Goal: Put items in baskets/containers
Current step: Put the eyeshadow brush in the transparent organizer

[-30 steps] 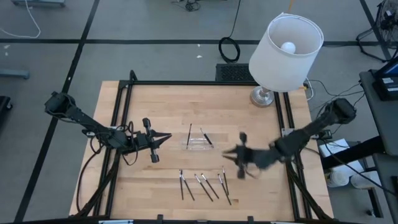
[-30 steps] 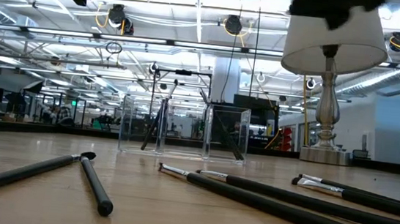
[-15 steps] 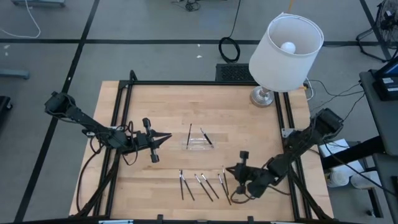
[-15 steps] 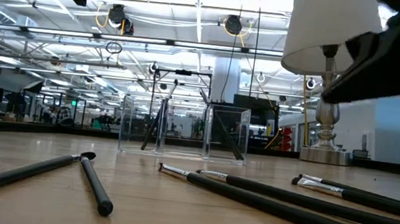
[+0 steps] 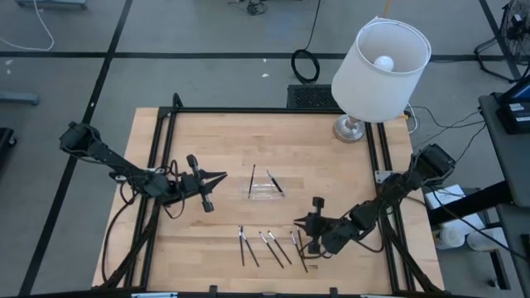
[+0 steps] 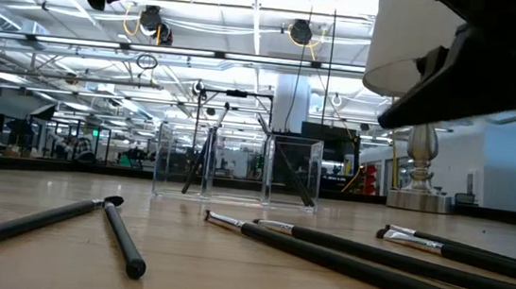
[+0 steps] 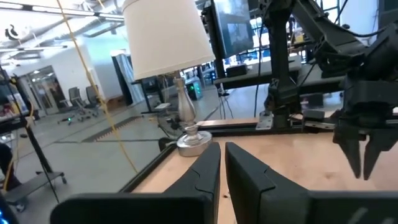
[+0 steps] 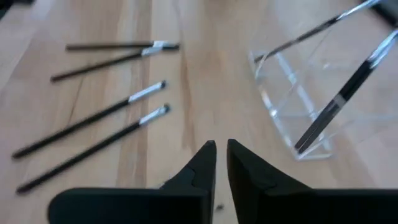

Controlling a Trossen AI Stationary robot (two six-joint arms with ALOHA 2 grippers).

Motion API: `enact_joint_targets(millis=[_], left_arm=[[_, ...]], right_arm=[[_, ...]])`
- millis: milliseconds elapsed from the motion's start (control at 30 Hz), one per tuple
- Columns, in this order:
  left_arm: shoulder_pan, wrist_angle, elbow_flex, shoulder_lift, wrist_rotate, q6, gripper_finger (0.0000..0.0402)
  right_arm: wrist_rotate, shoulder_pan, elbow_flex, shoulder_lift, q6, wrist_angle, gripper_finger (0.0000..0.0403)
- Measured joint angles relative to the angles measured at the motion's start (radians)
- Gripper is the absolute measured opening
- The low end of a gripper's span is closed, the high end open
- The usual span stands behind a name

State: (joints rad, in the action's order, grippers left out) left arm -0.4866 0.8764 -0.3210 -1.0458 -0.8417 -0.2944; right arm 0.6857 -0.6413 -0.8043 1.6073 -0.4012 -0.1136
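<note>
The thin dark sticks with silvery ends (image 5: 267, 245) lay loose on the wooden table (image 5: 331, 174) near its front edge, while two more leaned inside the clear plastic rectangular tray (image 5: 263, 187) at mid-table. The right gripper (image 5: 312, 236) hovered just beside the loose sticks, fingers nearly together and empty. The left gripper (image 5: 211, 184) waited beside the tray, fingers nearly closed, seemingly empty. Each stick looked light, stiff and prone to rolling; a pinch across mid-shaft would probably hold best.
</note>
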Motion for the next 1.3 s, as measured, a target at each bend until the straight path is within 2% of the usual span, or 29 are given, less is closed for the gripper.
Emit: enact_joint_targets(millis=[100, 333, 500, 867, 967, 1200, 1300], left_arm=[[0.0, 0.01, 0.0, 0.0, 0.0, -0.003, 0.0035], [0.0, 0.014, 0.0, 0.0, 0.0, -0.015, 0.0035], [0.0, 0.014, 0.0, 0.0, 0.0, -0.017, 0.0035], [-0.006, 0.009, 0.0, 0.0, 0.002, -0.005, 0.0035], [-0.006, 0.009, 0.0, 0.0, 0.002, -0.014, 0.0035], [-0.005, 0.01, 0.0, 0.0, 0.002, -0.01, 0.0035], [-0.005, 0.01, 0.0, 0.0, 0.002, 0.014, 0.0035]], right_arm=[[0.047, -0.001, 0.0, 0.0, 0.012, -0.039, 0.0053], [0.046, -0.001, 0.0, 0.0, 0.061, -0.067, 0.0132], [0.012, -0.001, 0.0, 0.0, 0.105, -0.123, 0.0165], [-0.165, 0.0, 0.0, 0.0, 0.08, -0.151, 0.0168], [-0.167, 0.0, -0.001, -0.001, 0.005, -0.144, 0.0167], [-0.227, -0.091, -0.109, -0.021, -0.2, 0.054, 0.0164], [-0.202, -0.146, -0.199, 0.01, -0.266, 0.145, 0.0164]])
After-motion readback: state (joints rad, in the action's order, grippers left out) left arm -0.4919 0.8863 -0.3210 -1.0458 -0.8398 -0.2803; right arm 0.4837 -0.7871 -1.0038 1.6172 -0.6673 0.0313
